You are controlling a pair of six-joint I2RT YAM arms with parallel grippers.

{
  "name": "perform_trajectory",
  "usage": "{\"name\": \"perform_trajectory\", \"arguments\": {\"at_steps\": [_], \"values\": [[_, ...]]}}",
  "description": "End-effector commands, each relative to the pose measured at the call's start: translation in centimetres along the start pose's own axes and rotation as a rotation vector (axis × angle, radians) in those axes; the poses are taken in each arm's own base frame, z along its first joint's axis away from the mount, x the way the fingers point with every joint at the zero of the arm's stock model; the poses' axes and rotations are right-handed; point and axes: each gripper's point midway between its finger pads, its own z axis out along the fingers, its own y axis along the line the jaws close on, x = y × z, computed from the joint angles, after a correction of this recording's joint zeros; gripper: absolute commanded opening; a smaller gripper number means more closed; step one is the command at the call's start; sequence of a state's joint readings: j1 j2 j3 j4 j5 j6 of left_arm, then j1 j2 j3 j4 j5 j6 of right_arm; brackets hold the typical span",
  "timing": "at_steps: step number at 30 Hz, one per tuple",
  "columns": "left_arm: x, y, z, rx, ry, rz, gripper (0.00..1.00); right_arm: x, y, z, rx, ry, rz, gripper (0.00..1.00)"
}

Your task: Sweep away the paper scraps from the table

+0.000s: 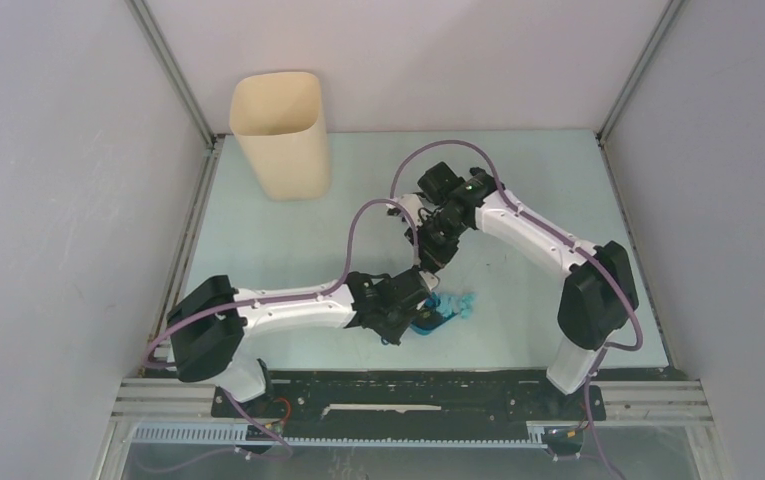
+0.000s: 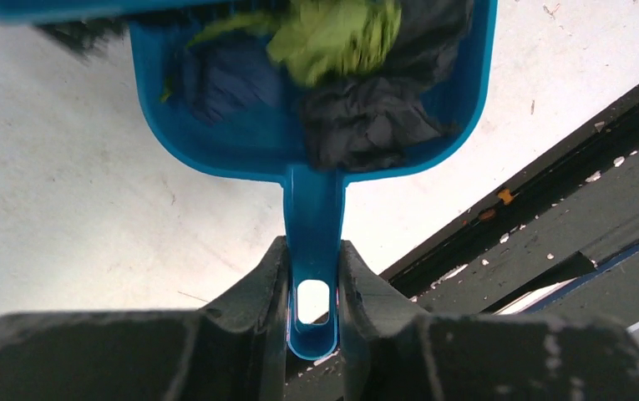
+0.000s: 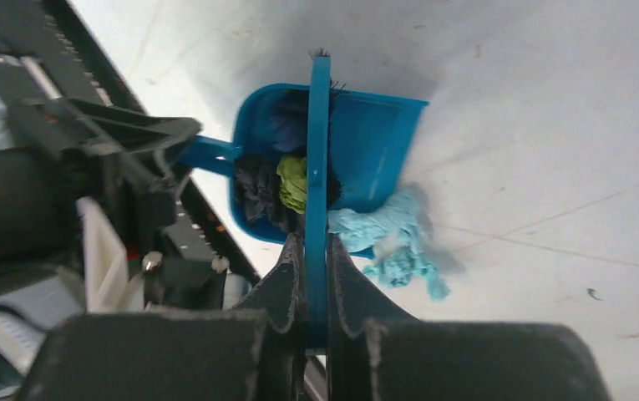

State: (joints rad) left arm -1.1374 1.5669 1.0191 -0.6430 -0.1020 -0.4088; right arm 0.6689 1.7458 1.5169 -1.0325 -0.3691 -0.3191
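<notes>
My left gripper is shut on the handle of the blue dustpan, which lies on the pale table near its front edge. In the pan lie a green scrap, a dark blue scrap and a black scrap. My right gripper is shut on the blue hand brush, held over the pan. A light blue scrap lies on the table at the pan's mouth, beside the brush. In the top view the pan and light blue scrap lie to the right of my left gripper.
A tall beige bin stands at the back left of the table. The dark metal frame of the front edge runs close to the dustpan. Grey walls enclose the table on three sides.
</notes>
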Motion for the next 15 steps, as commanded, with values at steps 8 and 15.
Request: {"name": "perform_trajectory", "arguments": {"at_steps": [8, 15], "values": [[-1.4, -0.5, -0.8, 0.041, -0.169, -0.015, 0.01, -2.2, 0.4, -7.7, -0.043, -0.193, 0.094, 0.0], [1.3, 0.0, -2.6, -0.002, -0.075, -0.033, 0.02, -1.0, -4.1, -11.7, 0.284, -0.236, 0.115, 0.0]]}}
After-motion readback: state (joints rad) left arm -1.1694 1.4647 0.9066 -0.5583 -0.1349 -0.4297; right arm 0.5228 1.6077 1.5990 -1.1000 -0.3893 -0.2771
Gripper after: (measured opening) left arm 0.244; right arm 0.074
